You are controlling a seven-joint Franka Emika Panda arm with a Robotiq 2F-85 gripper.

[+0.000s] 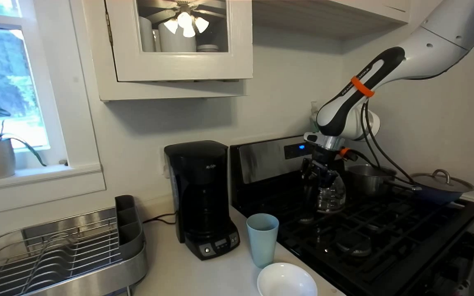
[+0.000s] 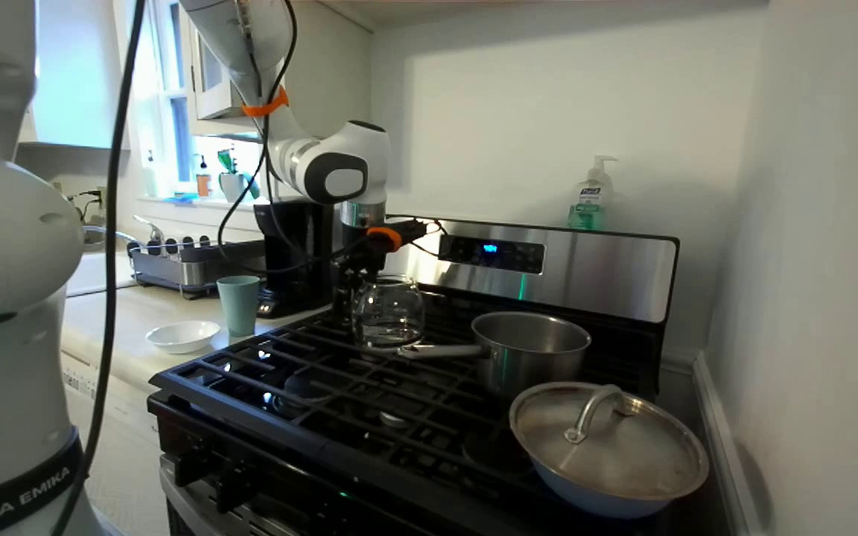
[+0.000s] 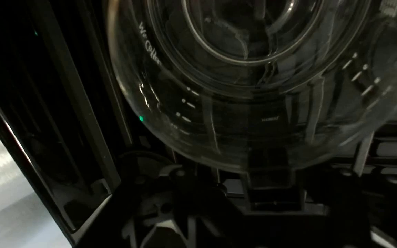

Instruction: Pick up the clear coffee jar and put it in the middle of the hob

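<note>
The pale counter (image 1: 165,267) carries a dish rack (image 1: 105,277) (lower left in an exterior view), coffee maker (image 1: 204,193), blue cup (image 1: 263,240) and white bowl (image 1: 286,281).

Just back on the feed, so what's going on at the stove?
The robot arm has its tool at the dark handle of the clear coffee jar; the wrist view is too dark to show whether it is gripping. The jar is over the back part of the hob, between the coffee maker and the saucepan, not yet at the middle. Whether it rests there isn't clear.
</note>
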